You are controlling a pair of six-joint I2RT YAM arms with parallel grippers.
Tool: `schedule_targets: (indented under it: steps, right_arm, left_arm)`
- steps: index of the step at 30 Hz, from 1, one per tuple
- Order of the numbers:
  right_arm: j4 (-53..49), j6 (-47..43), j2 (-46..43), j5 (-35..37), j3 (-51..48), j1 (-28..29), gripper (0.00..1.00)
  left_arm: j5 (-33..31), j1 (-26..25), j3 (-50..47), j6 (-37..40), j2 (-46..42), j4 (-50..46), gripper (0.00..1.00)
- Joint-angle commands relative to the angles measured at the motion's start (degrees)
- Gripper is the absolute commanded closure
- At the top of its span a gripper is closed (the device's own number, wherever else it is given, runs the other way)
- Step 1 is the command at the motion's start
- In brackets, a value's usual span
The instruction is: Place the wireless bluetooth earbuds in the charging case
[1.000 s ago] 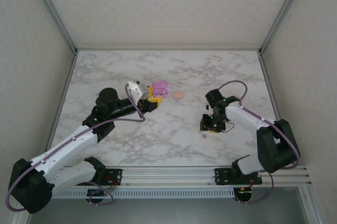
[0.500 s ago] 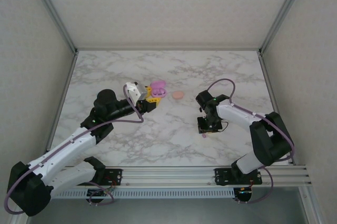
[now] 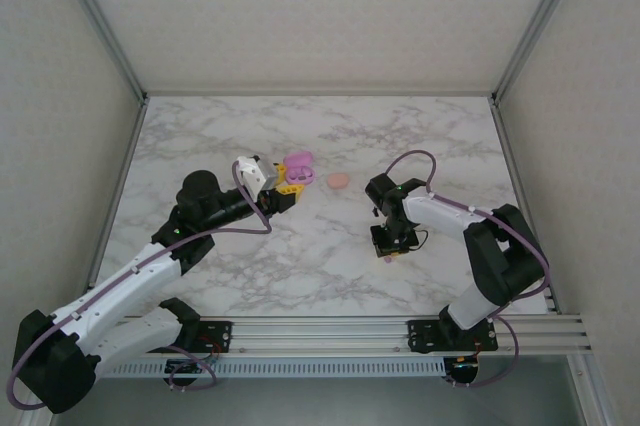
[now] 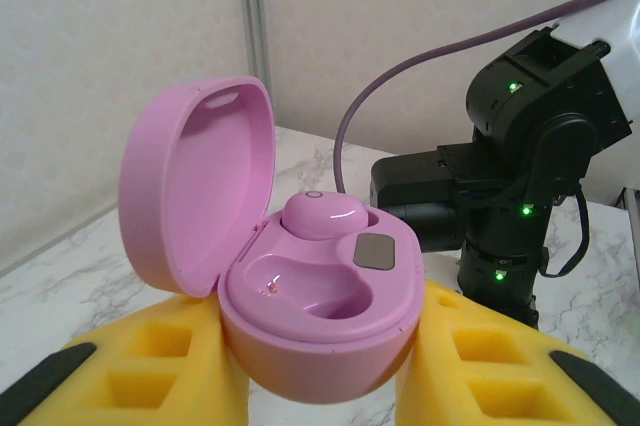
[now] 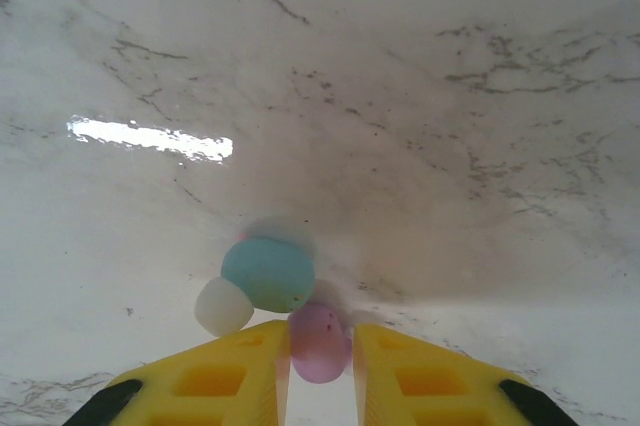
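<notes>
My left gripper (image 4: 320, 381) is shut on the base of the pink charging case (image 4: 330, 311), held off the table with its lid (image 4: 195, 196) up. One pink earbud (image 4: 322, 214) sits in the far socket; the near socket is bare. In the top view the case (image 3: 300, 165) is left of centre with the left gripper (image 3: 284, 191) under it. My right gripper (image 5: 320, 371) points down at the table, its yellow fingers (image 5: 235, 376) closed on either side of a pink-purple earbud (image 5: 320, 343). A teal earbud (image 5: 268, 273) with a white tip lies touching it on the left.
A small salmon oval case (image 3: 339, 180) lies on the marble table (image 3: 300, 266) between the two arms. The right arm's wrist (image 4: 510, 166) stands close behind the held case in the left wrist view. Metal frame posts and white walls bound the table.
The right arm has shifted left toward the table's middle and its jaws have narrowed onto the pink-purple earbud. The left arm holds the case almost still.
</notes>
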Motion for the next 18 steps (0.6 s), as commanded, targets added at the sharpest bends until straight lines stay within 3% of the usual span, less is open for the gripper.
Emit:
schedule_targets:
  steps: [1,18]
  right_arm:
    - [-0.91,-0.71,1.02,-0.13,0.79,0.45,0.76]
    - [-1.77,-0.27,3.59,0.25,2.3,0.65,0.74]
  left_arm:
    - [-0.47,-0.52,-0.57,0.89,-0.53,-0.45,0.68]
    - [-0.73,-0.55,-0.69,0.82,-0.71,-0.66,0.69]
